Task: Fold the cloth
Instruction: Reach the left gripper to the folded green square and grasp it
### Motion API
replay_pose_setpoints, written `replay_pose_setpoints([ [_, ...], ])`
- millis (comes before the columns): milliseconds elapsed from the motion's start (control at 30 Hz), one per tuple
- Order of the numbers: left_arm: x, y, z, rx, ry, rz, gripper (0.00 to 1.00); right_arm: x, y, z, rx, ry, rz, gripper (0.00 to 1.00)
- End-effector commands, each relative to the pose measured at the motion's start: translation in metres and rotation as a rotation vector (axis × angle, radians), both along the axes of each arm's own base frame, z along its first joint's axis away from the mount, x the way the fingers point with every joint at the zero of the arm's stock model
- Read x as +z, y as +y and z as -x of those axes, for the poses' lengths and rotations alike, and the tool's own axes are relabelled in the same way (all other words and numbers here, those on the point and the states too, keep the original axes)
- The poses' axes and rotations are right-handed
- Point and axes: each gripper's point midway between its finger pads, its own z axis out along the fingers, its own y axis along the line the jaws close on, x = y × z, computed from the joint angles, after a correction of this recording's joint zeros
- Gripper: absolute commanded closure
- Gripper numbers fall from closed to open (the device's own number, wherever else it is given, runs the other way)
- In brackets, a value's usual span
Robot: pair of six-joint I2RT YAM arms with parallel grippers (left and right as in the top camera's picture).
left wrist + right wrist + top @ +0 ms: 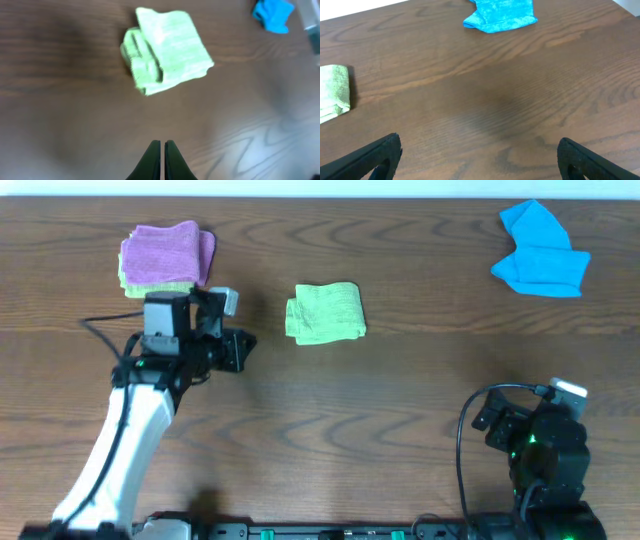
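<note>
the cloth (325, 313) lies on the wooden table (400, 410) as a small folded lime-green bundle, a little toward 12 o'clock from the middle of the overhead view, with looser folds bunched along its 9 o'clock edge. nothing touches it. the left gripper (162, 144) sits toward 8 o'clock of the cloth, near it but apart. its two dark fingers are pressed together tip to tip with nothing between them, and in the left wrist view the cloth lies ahead of them at 12 o'clock over bare wood. the right gripper (480, 142) is raised at 4 o'clock of the overhead view, well apart from the cloth. its fingers are spread as wide as they go and are empty, framing bare table. from the right wrist camera only a strip of the cloth shows at the 9 o'clock edge. a purple cloth (165, 252) rests folded at 10 o'clock with a lime-green edge showing beneath it, just beyond the left arm's wrist. a bright blue cloth (540, 250) lies crumpled at 2 o'clock, near the far edge.
</note>
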Motion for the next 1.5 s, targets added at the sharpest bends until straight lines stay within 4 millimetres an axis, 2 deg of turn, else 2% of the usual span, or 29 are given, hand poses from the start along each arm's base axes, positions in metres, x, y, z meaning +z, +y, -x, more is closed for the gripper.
replay_pose_setpoints([
  [0, -0.016, -0.016, -0.003, -0.005, 0.098, 0.106, 0.94, 0.002, 0.0, 0.001, -0.007, -0.008, -0.005, 0.01],
  [267, -0.056, -0.056, -0.017, -0.017, 0.216, 0.2, 0.94, 0.002, 0.0, 0.001, -0.007, -0.009, -0.005, 0.01],
  [333, -0.065, -0.06, -0.023, 0.006, 0.239, 0.223, 0.94, 0.002, 0.0, 0.001, -0.007, -0.008, -0.005, 0.0],
  [367, -0.069, -0.061, -0.027, 0.017, 0.245, 0.233, 0.86, 0.002, 0.0, 0.001, -0.007, -0.009, -0.005, 0.01],
  [433, -0.075, -0.063, -0.032, 0.035, 0.256, 0.253, 0.59, 0.002, 0.0, 0.001, -0.007, -0.008, -0.005, 0.01],
  [500, -0.077, -0.061, -0.037, 0.043, 0.248, 0.259, 0.5, 0.002, 0.0, 0.001, -0.007, -0.008, -0.005, 0.01],
  [533, -0.076, -0.06, -0.039, 0.047, 0.238, 0.262, 0.39, 0.002, 0.0, 0.001, -0.007, -0.009, -0.005, 0.01],
  [633, -0.071, -0.05, -0.047, 0.078, 0.226, 0.285, 0.19, 0.002, 0.0, 0.001, -0.007, -0.008, -0.005, 0.01],
  [667, -0.068, -0.045, -0.05, 0.084, 0.223, 0.305, 0.09, 0.002, 0.0, 0.001, -0.007, -0.008, -0.006, 0.01],
  [700, -0.066, -0.04, -0.051, 0.093, 0.23, 0.323, 0.06, 0.002, 0.0, 0.001, -0.007, -0.008, -0.006, 0.01],
  [767, -0.063, -0.033, -0.051, 0.095, 0.24, 0.358, 0.02, 0.002, 0.001, 0.0, -0.002, -0.008, -0.009, 0.01],
  [933, -0.067, -0.022, -0.045, 0.131, 0.31, 0.385, 0.05, 0.001, 0.006, 0.0, 0.021, -0.007, -0.024, 0.01],
  [1300, -0.071, -0.044, -0.041, 0.135, 0.343, 0.367, 0.05, 0.001, 0.006, 0.0, 0.021, -0.007, -0.024, 0.01],
  [1467, -0.071, -0.045, -0.044, 0.174, 0.366, 0.383, 0.05, 0.001, 0.006, 0.0, 0.021, -0.007, -0.024, 0.01],
])
